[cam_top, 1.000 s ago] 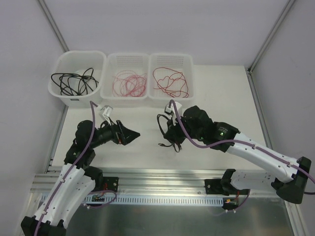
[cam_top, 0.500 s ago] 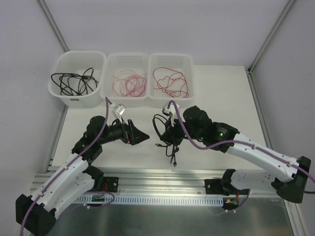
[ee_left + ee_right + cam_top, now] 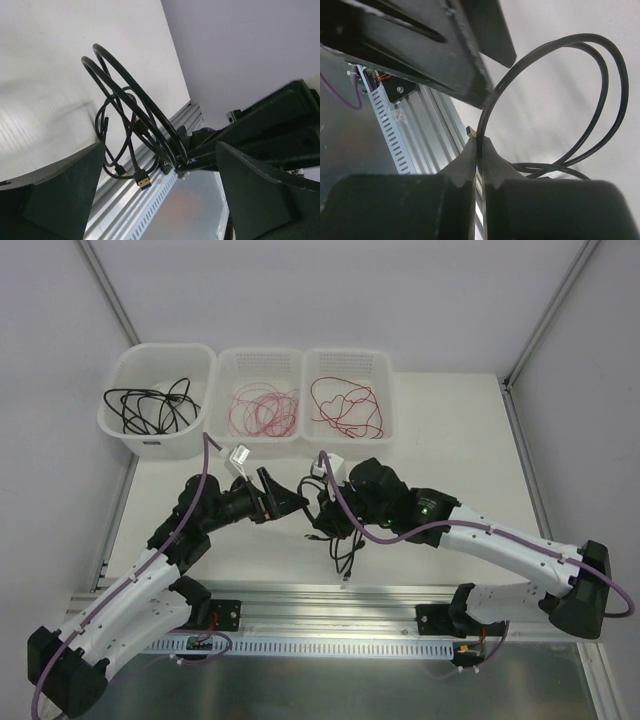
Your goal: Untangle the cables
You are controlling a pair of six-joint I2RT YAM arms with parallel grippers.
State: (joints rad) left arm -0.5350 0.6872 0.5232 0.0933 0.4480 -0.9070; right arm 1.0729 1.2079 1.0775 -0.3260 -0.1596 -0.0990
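Observation:
My right gripper (image 3: 326,519) is shut on a black cable (image 3: 344,543), a tangled bundle that hangs in loops down to the table. In the right wrist view the fingertips (image 3: 470,150) pinch one strand of the black cable (image 3: 602,100). My left gripper (image 3: 291,502) is open and empty, just left of the bundle. In the left wrist view my left gripper (image 3: 160,195) has its jaws wide apart. The coiled black cable (image 3: 131,112) and its blue-tipped USB plug (image 3: 143,179) lie ahead between them.
Three white bins stand at the back. The left bin (image 3: 125,436) holds black cables (image 3: 150,405), the middle bin (image 3: 230,430) pinkish-red wires (image 3: 264,410), and the right bin (image 3: 384,432) red wires (image 3: 346,405). A metal rail (image 3: 330,600) runs along the near edge.
My left arm has reached right, bringing its open gripper close to the bundle. My right gripper has moved left with the black cable, whose loose end hangs lower.

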